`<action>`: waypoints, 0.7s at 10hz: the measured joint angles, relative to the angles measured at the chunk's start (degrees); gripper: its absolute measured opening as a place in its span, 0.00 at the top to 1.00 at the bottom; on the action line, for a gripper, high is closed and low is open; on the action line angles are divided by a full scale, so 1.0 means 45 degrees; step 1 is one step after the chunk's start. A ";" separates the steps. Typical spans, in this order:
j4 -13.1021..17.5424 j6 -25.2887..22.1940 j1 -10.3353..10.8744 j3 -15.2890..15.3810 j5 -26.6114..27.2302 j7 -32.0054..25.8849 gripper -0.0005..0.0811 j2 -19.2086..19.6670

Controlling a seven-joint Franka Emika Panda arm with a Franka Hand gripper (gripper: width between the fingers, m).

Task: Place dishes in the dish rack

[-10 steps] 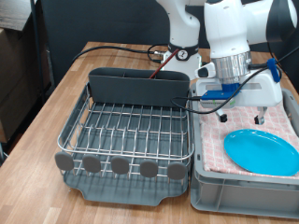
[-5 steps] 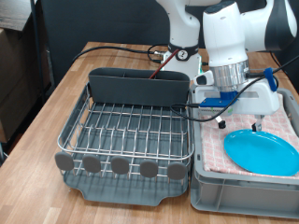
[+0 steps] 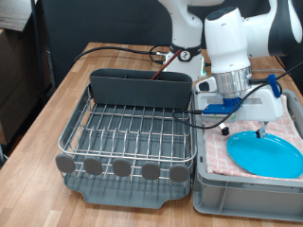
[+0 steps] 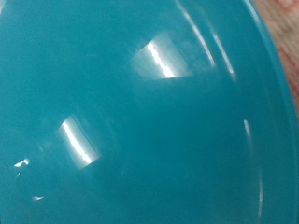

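The turquoise-blue plate (image 3: 270, 154) lies flat on the pink checked cloth (image 3: 217, 151) inside the grey bin (image 3: 241, 197) at the exterior view's right. My gripper (image 3: 245, 131) hangs low over the plate's far edge, its fingers spread apart with nothing between them. The wrist view is filled by the plate (image 4: 140, 121) at very close range, and no fingers show there. The dish rack (image 3: 133, 132), with its grey caddy (image 3: 140, 87) and its row of round tabs (image 3: 121, 168), stands to the left of the bin. The mug is out of view, and the wooden spoon's handle sticks up from the caddy.
Black cables (image 3: 123, 49) run across the wooden table (image 3: 57, 104) behind the rack. The robot's white base (image 3: 185, 33) stands at the back. A blue-and-white camera mount (image 3: 275, 90) sticks out from the wrist.
The gripper has come down from above the bin toward the plate. The plate and rack have not moved.
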 joint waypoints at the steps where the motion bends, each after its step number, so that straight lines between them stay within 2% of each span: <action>1: 0.0042 0.0038 -0.0008 0.0020 0.0016 -0.0050 0.01 0.0044; 5: 0.0144 0.0092 -0.0008 0.0042 0.0070 -0.0057 0.01 0.0078; 7: 0.0200 0.0099 -0.0133 0.0222 0.0528 -0.0325 0.01 0.0131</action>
